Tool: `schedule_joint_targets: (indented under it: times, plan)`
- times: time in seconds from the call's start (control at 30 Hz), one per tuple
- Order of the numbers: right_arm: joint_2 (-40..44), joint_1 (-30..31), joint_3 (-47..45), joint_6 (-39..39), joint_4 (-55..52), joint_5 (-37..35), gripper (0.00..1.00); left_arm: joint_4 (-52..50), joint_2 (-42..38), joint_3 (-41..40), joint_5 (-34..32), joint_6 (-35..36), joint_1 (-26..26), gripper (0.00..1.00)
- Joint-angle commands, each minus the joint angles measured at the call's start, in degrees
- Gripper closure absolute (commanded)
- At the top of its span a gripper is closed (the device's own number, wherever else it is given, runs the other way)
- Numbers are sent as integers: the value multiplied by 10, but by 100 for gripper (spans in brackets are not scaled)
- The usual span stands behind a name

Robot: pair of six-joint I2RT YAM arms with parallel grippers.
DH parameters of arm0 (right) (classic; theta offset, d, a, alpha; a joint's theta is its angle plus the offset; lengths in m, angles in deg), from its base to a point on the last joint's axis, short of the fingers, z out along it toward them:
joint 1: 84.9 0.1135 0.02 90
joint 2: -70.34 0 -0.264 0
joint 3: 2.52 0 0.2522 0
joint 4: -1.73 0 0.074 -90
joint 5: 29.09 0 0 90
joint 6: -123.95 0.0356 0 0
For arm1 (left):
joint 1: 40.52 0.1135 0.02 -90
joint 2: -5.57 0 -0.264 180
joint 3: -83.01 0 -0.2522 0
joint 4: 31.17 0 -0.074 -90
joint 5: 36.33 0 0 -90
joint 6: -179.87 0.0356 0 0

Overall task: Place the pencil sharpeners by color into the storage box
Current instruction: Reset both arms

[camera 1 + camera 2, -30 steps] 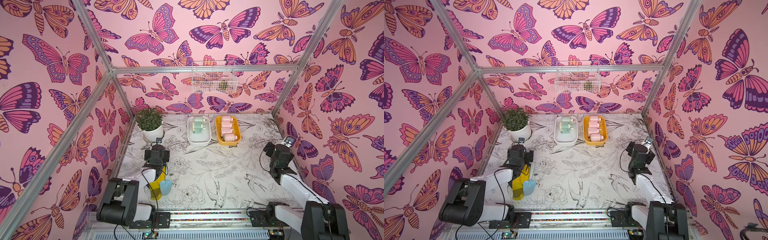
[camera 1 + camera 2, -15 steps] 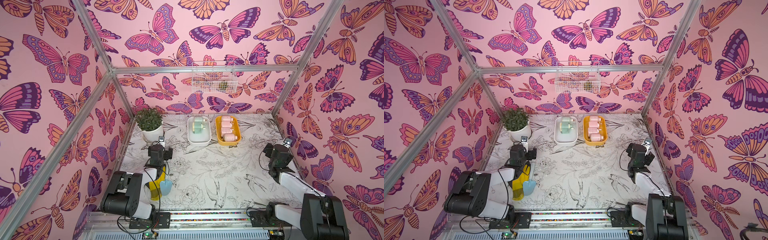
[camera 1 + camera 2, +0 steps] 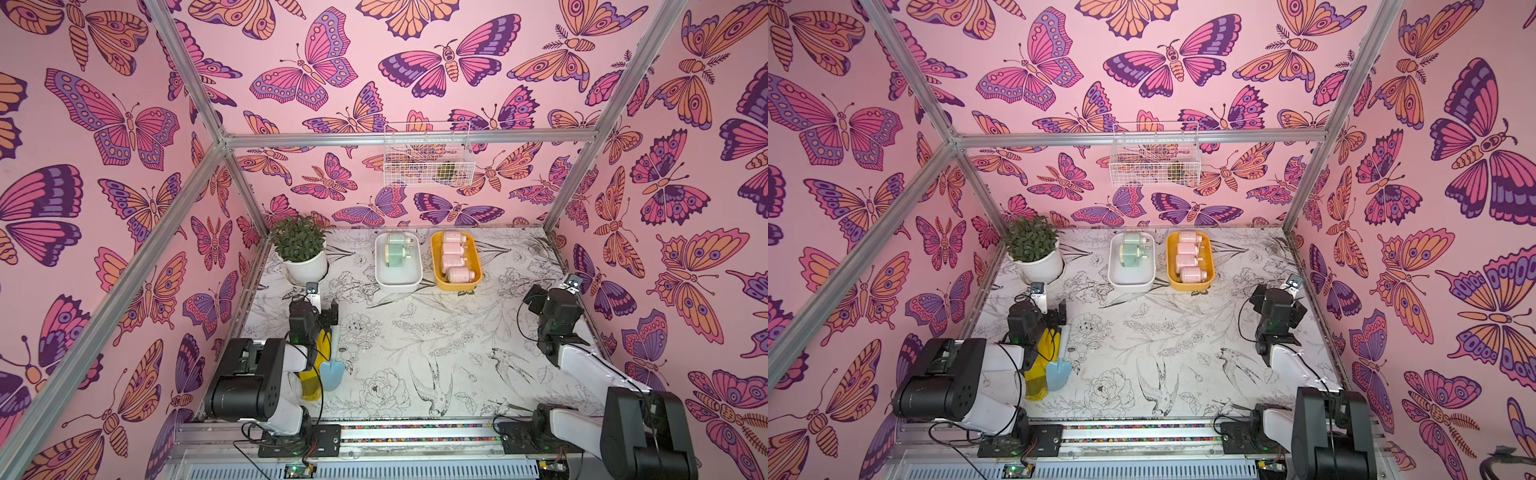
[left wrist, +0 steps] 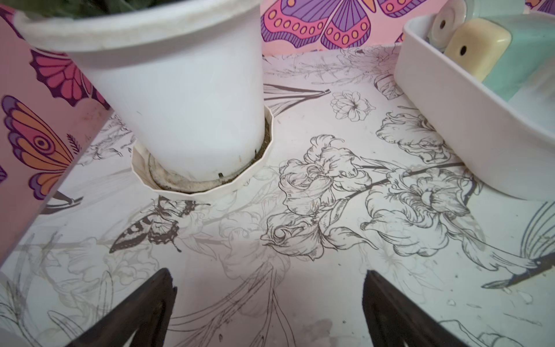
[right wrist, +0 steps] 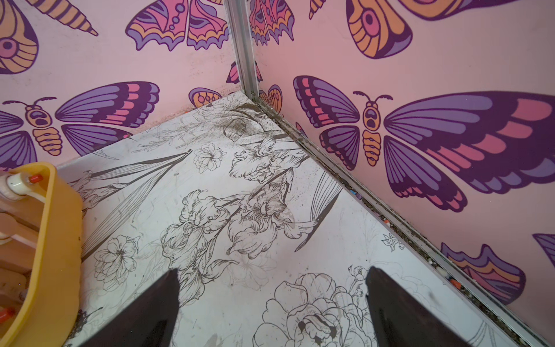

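Butterfly-papered walls enclose the flower-printed table. Well ahead of the spread, empty left gripper, two mint sharpeners lie in the white box; seemingly four pink sharpeners fill the yellow box, ahead-left of the equally spread, empty right gripper.

Two arms — left arm, right arm: black blocky joint housings, white smooth link shells, thin black cables looping alongside. Each hand — left hand, right hand — ends in dark tapered fingers.
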Motion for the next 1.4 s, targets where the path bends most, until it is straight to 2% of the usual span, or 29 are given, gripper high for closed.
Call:
schedule_joint_targets:
  times: [0.0, 0.07, 0.13, 0.23, 0.27, 0.37, 0.53, 0.6, 0.7, 1.37]
  plan:
    - [-3, -3, -6, -6, 14, 4, 1, -13, 5, 31, -62, -45, 4, 0]
    - [-11, -3, -10, -19, 27, 3, 1, -3, 5, 26, -106, -62, 3, 0]
    - [-36, -3, -21, -30, 63, 12, 1, 2, 6, 24, -111, -63, 3, 0]
    - [-88, -3, -31, -51, 153, 78, 1, 5, 6, 23, -112, -65, 3, 0]
    - [-98, -2, -19, -74, 147, 113, 1, 6, 5, 22, -112, -65, 3, 0]
    - [-149, -2, 1, -87, 155, 152, 1, 7, 5, 22, -112, -65, 3, 0]
    - [-185, -1, -62, -114, 311, 215, 1, 7, 5, 21, -112, -65, 3, 0]
    - [-182, -2, -58, -123, 295, 234, 1, 7, 5, 22, -112, -65, 3, 0]
    - [-191, -2, -6, -121, 205, 230, 1, 7, 5, 21, -112, -64, 3, 0]
    - [-188, -1, -13, -117, 217, 222, 1, 8, 5, 22, -112, -63, 3, 0]
